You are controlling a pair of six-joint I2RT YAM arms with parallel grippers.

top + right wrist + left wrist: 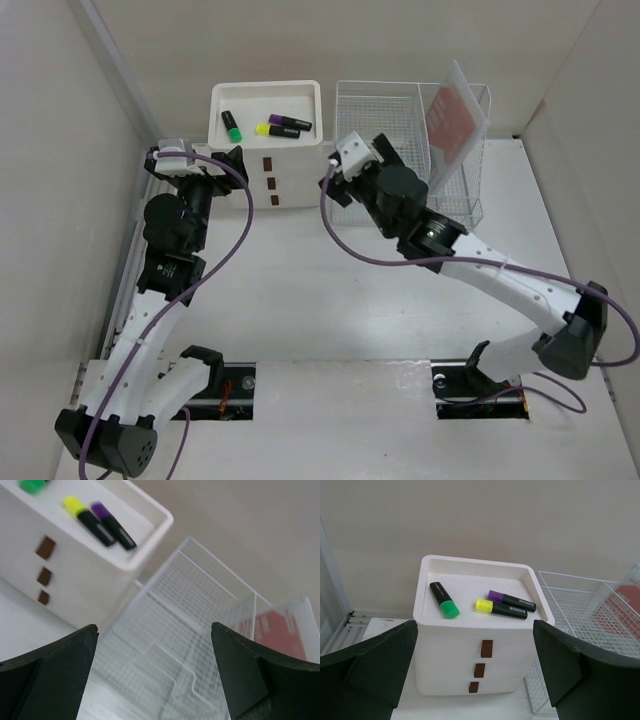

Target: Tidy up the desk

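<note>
Since the desk is a broad, rigid, matte white tabletop spanning the whole floor of the overhead view beneath both arms, the inspector judges it heavy and fixed, with no sensible place to take hold; any grip belongs on the loose articles it carries, and the surface should offer fair friction for sliding them. At the far left a grey rail runs along the desk edge. The left gripper hangs just in front of the cream drawer box, its fingers spread wide, holding nothing and touching nothing. On the box's tray top lie a green highlighter, a yellow highlighter and a purple highlighter, the latter two side by side and touching; these are judged light, stiff and smooth, best taken across the barrel. The right gripper hovers near the gap between the box and the wire rack, which stands just beside the box at the desk's far edge. Its fingers are likewise fully apart and empty. A clear folder with a red sheet leans tilted in the rack's right section; it looks thin and flexible.
</note>
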